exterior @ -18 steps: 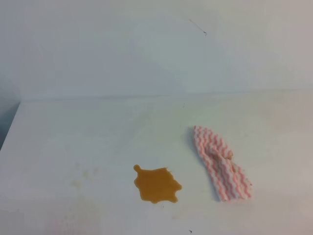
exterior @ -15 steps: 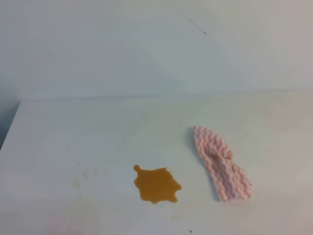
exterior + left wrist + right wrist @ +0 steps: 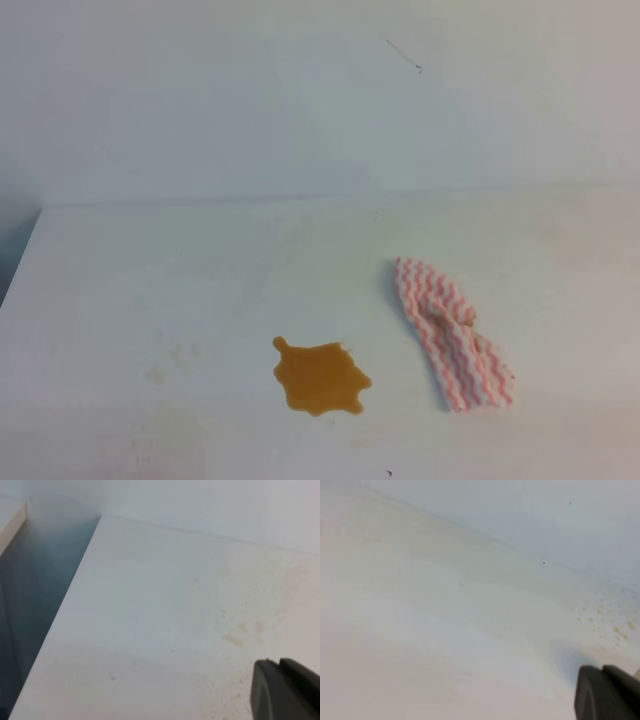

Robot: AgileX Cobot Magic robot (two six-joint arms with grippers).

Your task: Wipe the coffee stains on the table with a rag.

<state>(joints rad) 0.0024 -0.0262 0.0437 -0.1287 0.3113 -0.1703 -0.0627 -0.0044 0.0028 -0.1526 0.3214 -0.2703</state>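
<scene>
A: One orange-brown puddle, the coffee stains [image 3: 320, 378], is lying low and centre in the exterior high frame, on the white surface [image 3: 200, 270].

B: And the rag [image 3: 452, 334]?

A: It is lying crumpled just to the puddle's right, apart from it.

B: The grippers?

A: The right gripper [image 3: 609, 694] is showing dark at its view's lower right corner, clenched and grasping nothing. The left gripper [image 3: 286, 690] is sitting likewise; I cannot tell its state.
</scene>
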